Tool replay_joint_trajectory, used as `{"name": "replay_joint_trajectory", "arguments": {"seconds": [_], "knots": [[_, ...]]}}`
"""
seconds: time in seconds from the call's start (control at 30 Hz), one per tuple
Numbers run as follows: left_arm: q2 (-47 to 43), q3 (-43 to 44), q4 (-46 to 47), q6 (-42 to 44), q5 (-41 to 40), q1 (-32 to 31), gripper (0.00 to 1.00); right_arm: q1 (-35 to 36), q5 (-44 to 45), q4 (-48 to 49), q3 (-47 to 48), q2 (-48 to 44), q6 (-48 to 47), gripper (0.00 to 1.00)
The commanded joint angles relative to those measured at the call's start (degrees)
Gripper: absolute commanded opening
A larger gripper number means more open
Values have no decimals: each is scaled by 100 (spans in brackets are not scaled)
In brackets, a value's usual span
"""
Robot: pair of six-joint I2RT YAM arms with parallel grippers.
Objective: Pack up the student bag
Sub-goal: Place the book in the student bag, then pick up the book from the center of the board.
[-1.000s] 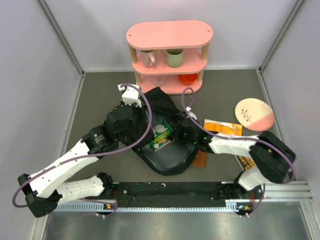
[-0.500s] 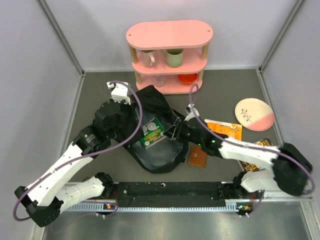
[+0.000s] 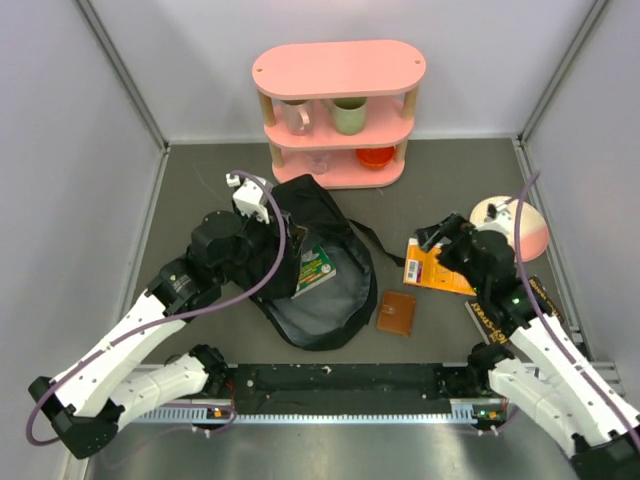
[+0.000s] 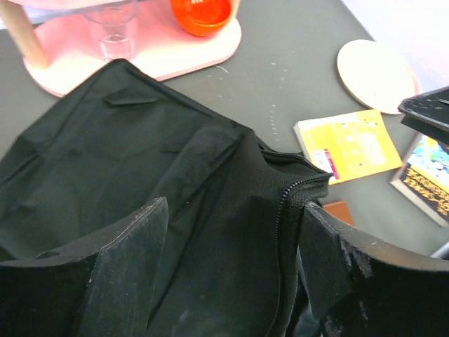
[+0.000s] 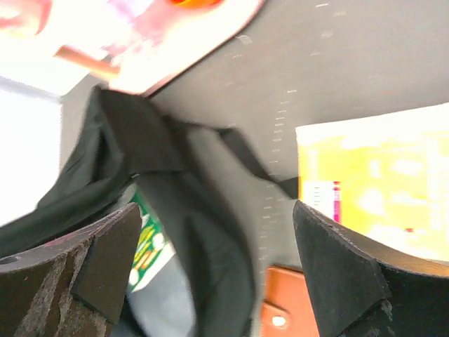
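Note:
The student bag [image 3: 325, 290], a big soft black backpack, lies open in the middle of the table with a green book [image 3: 315, 268] showing in its mouth. My left gripper [image 3: 283, 262] hangs over the bag's left edge. In the left wrist view this gripper [image 4: 228, 270] is open, its fingers [image 4: 126, 260] standing either side of the bag's fabric [image 4: 140, 161] and zipper without pinching it. My right gripper [image 3: 435, 240] is open and empty, off to the bag's right above a yellow book [image 3: 445, 270]. In the right wrist view that gripper [image 5: 221, 270] frames the bag [image 5: 210, 246], green book [image 5: 149, 242] and brown wallet [image 5: 284, 309].
A brown wallet [image 3: 397, 312] lies right of the bag. A dark book [image 3: 497, 312] and a pink-and-white plate [image 3: 512, 228] sit at the right. A pink shelf [image 3: 338, 70] with mugs and an orange bowl [image 4: 202, 12] stands at the back.
Both grippers went from shut to open and let go of the bag. The right arm drew back to the right, over the yellow book. The bag settled flatter.

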Motion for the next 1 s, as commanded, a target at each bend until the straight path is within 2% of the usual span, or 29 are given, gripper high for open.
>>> {"name": "replay_joint_trajectory", "arguments": {"seconds": [0.0, 0.07, 0.1, 0.2, 0.3, 0.33, 0.43, 0.57, 0.77, 0.97], "knots": [[20, 441, 277, -300, 533, -205, 83, -1612, -876, -826, -142, -174, -430, 90], [100, 556, 348, -291, 506, -362, 85, -2274, -1646, -949, -160, 89, -501, 91], [213, 678, 374, -273, 480, -416, 87, -2825, -1869, -967, -169, 186, -579, 91], [442, 959, 523, -229, 374, -644, 91, -3758, -2485, -1055, -186, 607, -746, 92], [636, 1232, 785, -211, 558, -855, 93, -4288, -2837, -1055, -213, 828, -966, 93], [688, 1242, 927, -246, 628, -890, 97, -4594, -2925, -1064, -221, 864, -1010, 93], [1153, 1347, 1323, -308, 875, -978, 99, -4886, -3049, -1090, -239, 987, -1142, 93], [2574, 1734, 1647, -562, 1524, -1040, 99, -5001, -2935, -1081, -230, 1171, -1256, 94], [4552, 2865, 1789, -958, 2149, -1075, 98, -5273, -2872, -889, -186, 1881, -1415, 94], [6030, 3693, 1798, -1310, 2475, -1128, 96, -5344, -2785, -634, -46, 2358, -1538, 94]]}}
